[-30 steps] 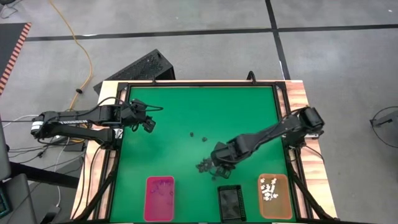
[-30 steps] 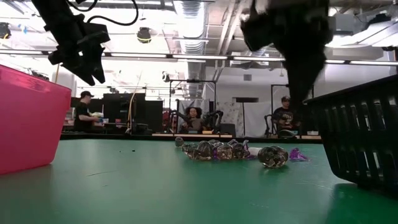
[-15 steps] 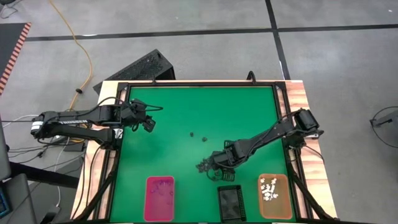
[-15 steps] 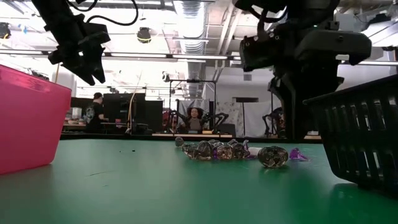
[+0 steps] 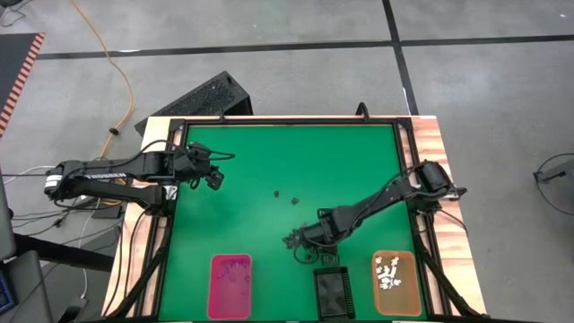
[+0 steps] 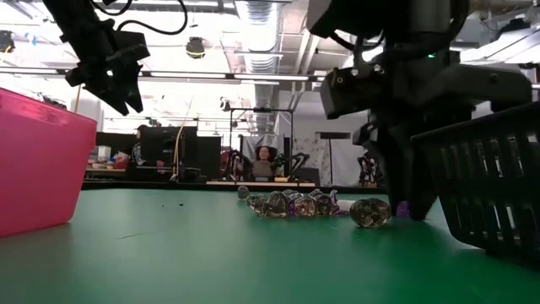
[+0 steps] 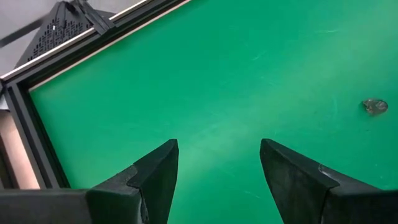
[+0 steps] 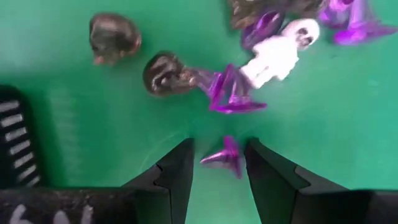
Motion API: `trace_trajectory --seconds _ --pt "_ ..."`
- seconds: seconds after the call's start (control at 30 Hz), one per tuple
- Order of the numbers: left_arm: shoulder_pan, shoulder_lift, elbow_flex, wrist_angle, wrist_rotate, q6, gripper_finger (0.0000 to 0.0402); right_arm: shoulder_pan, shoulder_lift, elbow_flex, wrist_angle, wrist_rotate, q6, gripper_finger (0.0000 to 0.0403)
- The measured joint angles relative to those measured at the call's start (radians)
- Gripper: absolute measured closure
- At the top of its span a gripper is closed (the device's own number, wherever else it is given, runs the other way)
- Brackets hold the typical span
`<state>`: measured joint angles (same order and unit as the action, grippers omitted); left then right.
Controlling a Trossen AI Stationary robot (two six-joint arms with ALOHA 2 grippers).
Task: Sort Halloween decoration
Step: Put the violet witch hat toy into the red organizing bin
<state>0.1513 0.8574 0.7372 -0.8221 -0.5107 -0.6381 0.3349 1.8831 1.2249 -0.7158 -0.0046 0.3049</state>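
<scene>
Beside the black slatted plastic tray (image 8: 15,146), the right gripper (image 8: 219,163) stands part-open around one glossy purple cone-shaped trinket (image 8: 225,157), not clamped.

No text, label, brand or number can be read anywhere; pale marks on the left arm (image 5: 85,177) are too small to make out.
</scene>
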Motion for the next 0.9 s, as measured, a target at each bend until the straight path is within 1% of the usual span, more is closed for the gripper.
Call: trace_trajectory --seconds 0.1,0.17,0.23,0.43,0.47,0.6,0.7,0.9 --pt "0.000 0.000 0.000 -0.001 -0.009 0.004 0.0183 -0.001 0.014 0.002 0.000 -0.001 0.004 0.0234" --pt "0.000 0.000 0.000 -0.001 -0.021 0.005 0.0183 -0.002 0.014 0.001 0.006 -0.001 0.014 0.0248" --pt "0.000 0.000 0.000 -0.001 -0.028 0.006 0.0183 -0.007 0.007 0.000 0.002 -0.001 0.029 0.0274" --pt "0.000 0.000 0.000 0.000 -0.047 0.006 0.0183 -0.013 0.000 -0.002 -0.001 -0.017 0.046 0.0381" --pt "0.000 0.000 0.000 0.000 -0.047 0.006 0.0183 -0.012 0.000 -0.002 -0.001 -0.020 0.046 0.0387" --pt "0.000 0.000 0.000 -0.001 -0.047 0.006 0.0183 -0.011 0.001 0.005 -0.006 -0.021 0.054 0.0378" --pt "0.000 0.000 0.000 -0.001 -0.047 0.006 0.0183 -0.012 0.004 0.027 -0.020 -0.013 0.053 0.0383" --pt "0.000 0.000 0.000 0.000 -0.046 0.006 0.0183 -0.018 0.006 0.125 -0.050 0.014 0.053 0.0389"
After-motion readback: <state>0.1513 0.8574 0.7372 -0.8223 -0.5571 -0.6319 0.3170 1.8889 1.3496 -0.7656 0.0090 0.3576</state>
